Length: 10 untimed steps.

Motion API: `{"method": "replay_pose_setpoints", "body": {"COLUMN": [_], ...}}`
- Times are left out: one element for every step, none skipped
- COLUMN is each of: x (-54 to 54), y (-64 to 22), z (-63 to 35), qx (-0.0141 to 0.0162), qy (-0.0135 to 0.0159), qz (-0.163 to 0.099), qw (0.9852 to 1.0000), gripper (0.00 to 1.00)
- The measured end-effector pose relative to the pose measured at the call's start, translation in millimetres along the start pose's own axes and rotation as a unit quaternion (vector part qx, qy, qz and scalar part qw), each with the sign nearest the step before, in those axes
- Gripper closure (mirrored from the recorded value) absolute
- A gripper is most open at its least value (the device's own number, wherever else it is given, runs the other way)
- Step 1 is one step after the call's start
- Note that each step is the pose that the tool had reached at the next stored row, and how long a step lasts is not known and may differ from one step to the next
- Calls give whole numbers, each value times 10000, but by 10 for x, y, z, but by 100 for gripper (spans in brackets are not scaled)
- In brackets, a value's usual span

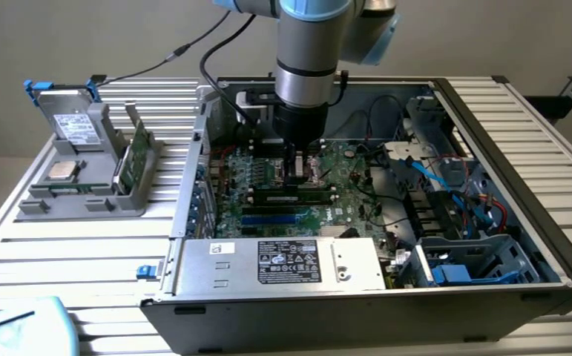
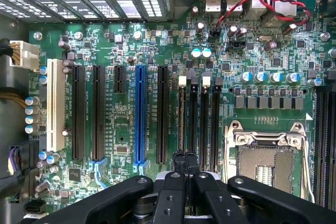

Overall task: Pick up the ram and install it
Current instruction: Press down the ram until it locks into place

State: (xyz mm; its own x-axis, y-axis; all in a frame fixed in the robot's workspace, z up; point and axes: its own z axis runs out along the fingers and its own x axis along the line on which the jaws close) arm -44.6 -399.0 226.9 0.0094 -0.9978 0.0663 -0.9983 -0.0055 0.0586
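Ram (image 1: pixel 288 197): green stick, chips facing out, lay lengthwise along the black memory slots (image 2: pixel 206 114) mid-motherboard, directly under the gripper (image 1: pixel 300 176). Couldn't tell whether it was seated or just resting on the slot.

Jaws were drawn in almost together in the wrist view, gripper (image 2: pixel 185 157) right over the slot line. Looked clamped on the ram's top edge, my read only.

Doing this step well, as I judge it:
- keep the stick square to the slot, level along its length
- white end clips (image 2: pixel 182 81) must be swung out, else it won't drop in
- press straight down, even on both ends, no rocking
- CPU socket (image 2: pixel 268 163) sat just beside the slots on the far side; stay off it

Around it: blue expansion slot (image 1: pixel 276 219) on the near side of the ram, more black slots next to it. Red and black wires (image 2: pixel 262 3) crossed the board near the rear ports.

Open PC case (image 1: pixel 538 185) lay on its side, silver power supply (image 1: pixel 286 263) at the near edge, blue cables (image 1: pixel 444 174) and drive bays toward the exterior view's right.

All on a slatted metal table (image 1: pixel 68 252). A grey parts holder (image 1: pixel 83 200) stood toward the exterior view's left, well apart from the case, another green board (image 1: pixel 139 152) upright in it.
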Motion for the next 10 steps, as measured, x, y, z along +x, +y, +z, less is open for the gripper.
{"method": "replay_pose_setpoints", "body": {"x": [0,0,0,0,0,-1,-1,-2,-1,-1], "y": [0,0,0,0,0,0,0,0,0,0], "z": [4,7,8,8,9,10,11,16,18,18], "qx": [1,2,2,2,2,3,3,5,6,6], "qy": [1,1,2,2,2,0,-1,-2,0,0], "qz": [0,0,0,0,0,0,0,0,1,0], "qw": [10000,10000,10000,10000,10000,10000,10000,10000,10000,10000], "gripper": [89,89,89,89,89,89,89,89,89,89]}}
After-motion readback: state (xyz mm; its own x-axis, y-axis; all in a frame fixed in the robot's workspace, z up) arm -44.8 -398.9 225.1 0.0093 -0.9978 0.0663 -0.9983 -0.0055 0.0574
